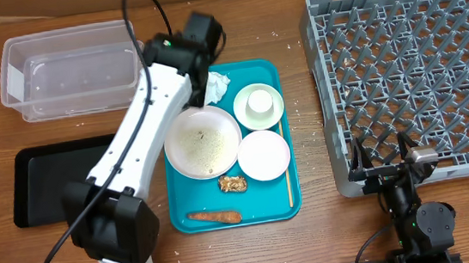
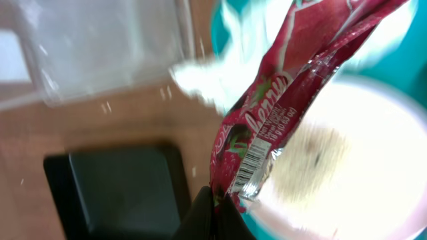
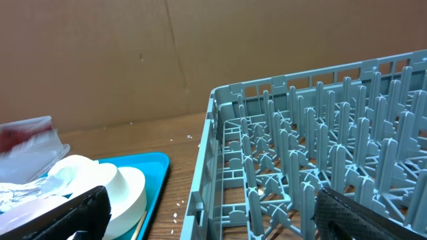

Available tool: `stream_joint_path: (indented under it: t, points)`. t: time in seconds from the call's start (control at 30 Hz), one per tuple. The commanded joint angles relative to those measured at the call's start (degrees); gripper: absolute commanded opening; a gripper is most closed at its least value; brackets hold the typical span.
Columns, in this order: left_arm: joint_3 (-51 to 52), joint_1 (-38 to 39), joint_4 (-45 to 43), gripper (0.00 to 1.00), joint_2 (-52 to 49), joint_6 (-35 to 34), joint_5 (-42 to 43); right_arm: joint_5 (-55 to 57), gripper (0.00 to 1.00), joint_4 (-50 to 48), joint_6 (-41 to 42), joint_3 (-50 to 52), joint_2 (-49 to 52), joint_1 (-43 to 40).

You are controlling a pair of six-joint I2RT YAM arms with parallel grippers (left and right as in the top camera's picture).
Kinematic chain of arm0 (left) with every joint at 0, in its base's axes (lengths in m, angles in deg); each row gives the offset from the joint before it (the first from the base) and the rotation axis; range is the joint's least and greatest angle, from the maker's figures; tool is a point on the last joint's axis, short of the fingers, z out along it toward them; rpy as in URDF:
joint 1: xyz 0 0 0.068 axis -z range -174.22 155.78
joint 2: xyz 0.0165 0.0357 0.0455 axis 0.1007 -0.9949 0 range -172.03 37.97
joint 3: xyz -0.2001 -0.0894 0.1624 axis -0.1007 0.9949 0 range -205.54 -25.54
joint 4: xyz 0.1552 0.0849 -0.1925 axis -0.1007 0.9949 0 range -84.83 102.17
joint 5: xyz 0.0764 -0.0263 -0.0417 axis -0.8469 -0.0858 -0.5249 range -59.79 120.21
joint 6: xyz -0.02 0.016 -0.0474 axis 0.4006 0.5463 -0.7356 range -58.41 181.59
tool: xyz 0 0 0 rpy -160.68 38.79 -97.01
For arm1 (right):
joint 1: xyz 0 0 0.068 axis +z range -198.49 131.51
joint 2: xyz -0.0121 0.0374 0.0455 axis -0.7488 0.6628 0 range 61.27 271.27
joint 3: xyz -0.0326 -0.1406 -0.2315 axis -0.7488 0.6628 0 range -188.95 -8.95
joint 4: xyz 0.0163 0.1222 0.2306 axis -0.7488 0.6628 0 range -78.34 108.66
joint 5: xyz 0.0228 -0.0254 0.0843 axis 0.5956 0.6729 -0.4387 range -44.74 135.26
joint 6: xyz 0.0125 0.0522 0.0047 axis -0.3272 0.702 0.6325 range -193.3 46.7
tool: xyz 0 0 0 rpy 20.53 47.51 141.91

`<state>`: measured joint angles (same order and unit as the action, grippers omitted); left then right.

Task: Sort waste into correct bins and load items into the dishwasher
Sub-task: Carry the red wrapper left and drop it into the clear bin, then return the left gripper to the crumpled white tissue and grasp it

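Note:
My left gripper is shut on one end of a red berry snack wrapper, which hangs above the teal tray. In the overhead view this gripper is over the tray's far left corner and hides the wrapper. On the tray are a large crumbed plate, a small white plate, a cup on a saucer, a crumpled napkin, a food scrap, a carrot and a chopstick. My right gripper is open and empty at the grey dish rack's near left corner.
A clear plastic bin stands at the far left and a black bin in front of it. Both also show in the left wrist view, the clear bin and the black bin. The right wrist view shows the rack and the tray edge.

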<state>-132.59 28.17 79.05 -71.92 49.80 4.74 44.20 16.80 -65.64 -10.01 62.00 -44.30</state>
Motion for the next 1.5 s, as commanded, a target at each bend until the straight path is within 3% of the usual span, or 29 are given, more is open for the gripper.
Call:
stream_joint_path:
  t: [0.0, 0.33, 0.5, 0.73, 0.8, 0.87, 0.9, 0.97, 1.0, 1.13, 1.3, 1.47]
  points:
    - [-6.27, -3.34, -3.50, 0.04, 1.29, -1.57, -1.88, 0.39, 1.00, -0.33, -0.22, 0.61, -0.57, 0.31]
    - [-8.76, -17.90, -18.62, 0.04, 0.35, -5.20, 0.31, 0.39, 1.00, -0.33, -0.22, 0.59, -0.57, 0.31]
    - [-8.72, -23.82, -19.80, 0.04, -1.68, -5.38, 5.97, 0.39, 1.00, -0.33, -0.22, 0.59, -0.57, 0.31]
    - [-8.63, -28.85, -20.17, 0.04, -4.90, -4.94, 6.45, 0.39, 1.00, -0.33, -0.22, 0.61, -0.57, 0.31]
    - [-8.61, -29.70, -20.22, 0.15, -5.92, -4.94, 6.51, 0.39, 1.00, -0.33, -0.24, 0.59, -0.57, 0.31]
    - [-8.61, -30.25, -20.17, 0.33, -6.80, -4.94, 6.54, 0.39, 1.00, -0.33, -0.22, 0.59, -0.57, 0.31]
    - [-8.61, -30.38, -20.17, 0.44, -7.10, -4.92, 6.80, 0.39, 1.00, -0.33, -0.22, 0.61, -0.57, 0.31]
    - [-8.61, -30.40, -20.15, 0.78, -7.58, -4.90, 7.34, 0.39, 1.00, -0.33, -0.22, 0.61, -0.57, 0.31]
    - [-8.61, -30.40, -20.02, 0.83, -7.61, -4.57, 7.76, 0.39, 1.00, -0.33, -0.24, 0.61, -0.57, 0.31]
    - [-8.63, -29.73, -19.47, 0.81, -7.30, 0.44, 15.19, 0.39, 1.00, -0.33, -0.22, 0.59, -0.57, 0.31]
    - [-8.61, -27.47, -16.48, 0.82, -7.19, 6.40, 33.94, 0.39, 1.00, -0.33, -0.24, 0.59, -0.57, 0.31]
    - [-8.61, -22.47, -12.83, 0.73, -7.19, 15.21, 45.18, 0.39, 1.00, -0.33, -0.22, 0.61, -0.57, 0.31]
